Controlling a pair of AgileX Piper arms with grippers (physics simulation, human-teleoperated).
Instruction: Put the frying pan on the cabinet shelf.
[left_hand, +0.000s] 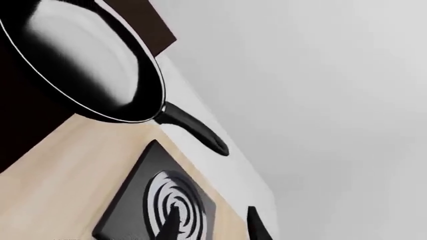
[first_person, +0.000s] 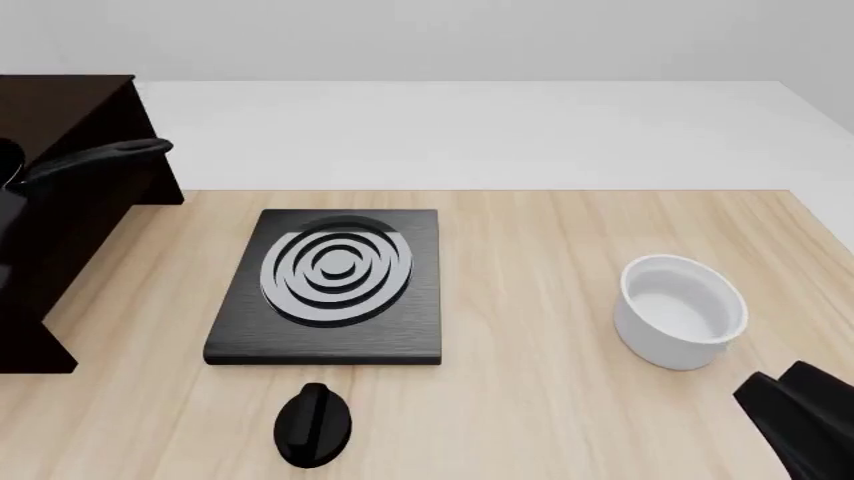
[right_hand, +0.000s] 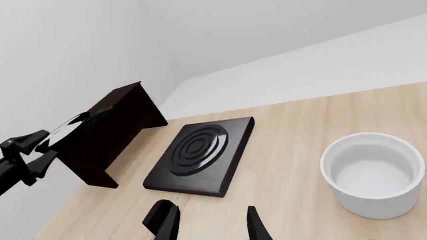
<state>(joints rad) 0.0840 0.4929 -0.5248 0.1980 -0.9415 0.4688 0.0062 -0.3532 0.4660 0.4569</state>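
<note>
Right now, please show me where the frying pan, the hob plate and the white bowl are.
frying pan (left_hand: 80, 60): left wrist view, on its pale inner surface.
hob plate (first_person: 334, 268): front view, on the silver rings at its middle.
white bowl (first_person: 681, 310): front view, on its inside bottom.

You face a pale wooden bench (first_person: 561, 420) with a light, straight-grained top under soft, even light. Beyond its far edge a plain white floor (first_person: 507, 130) runs to a bare whitish wall (first_person: 441, 35).
</note>
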